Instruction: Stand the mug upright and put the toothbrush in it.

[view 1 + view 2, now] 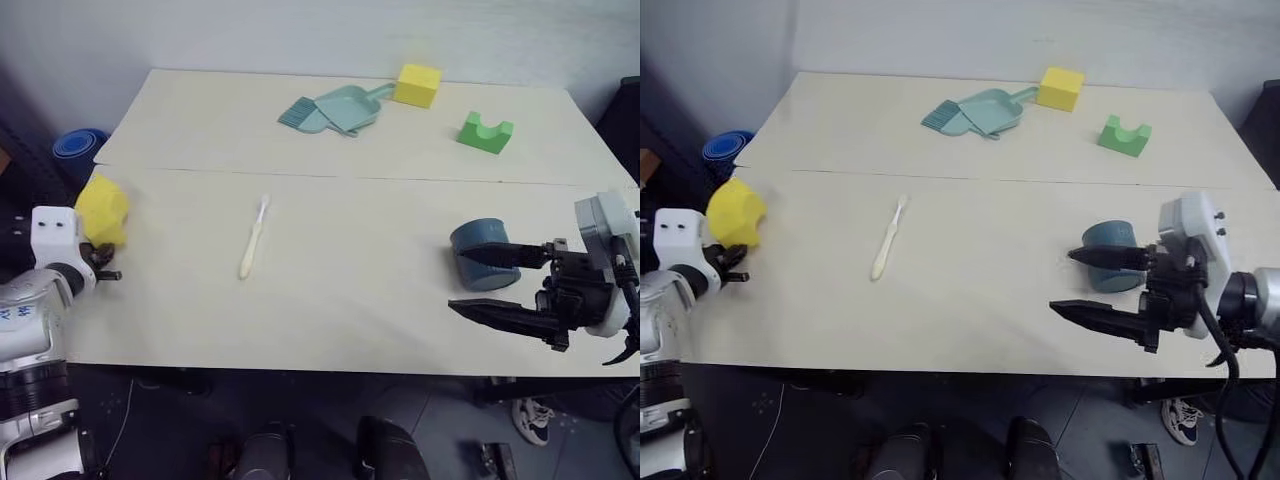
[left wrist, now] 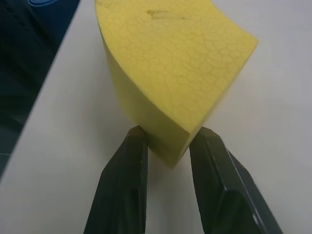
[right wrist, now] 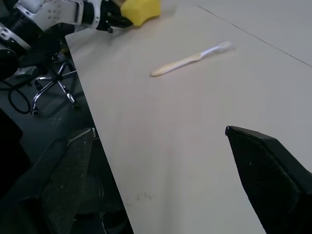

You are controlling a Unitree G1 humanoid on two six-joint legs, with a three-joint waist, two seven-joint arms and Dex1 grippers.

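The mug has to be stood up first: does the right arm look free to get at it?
Probably yes: the right pincer is open right beside the mug, with nothing between them.

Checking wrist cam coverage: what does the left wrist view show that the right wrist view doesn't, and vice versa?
Left wrist view alone: the cracked surface of the yellow foam wedge close up, its corner pinched between the left hand's fingers, and a blue roll beyond the table's edge.

Right wrist view alone: the toothbrush lying flat, the open right hand, and a chair base on the floor.

Both: the wedge, the left hand and the pale table.
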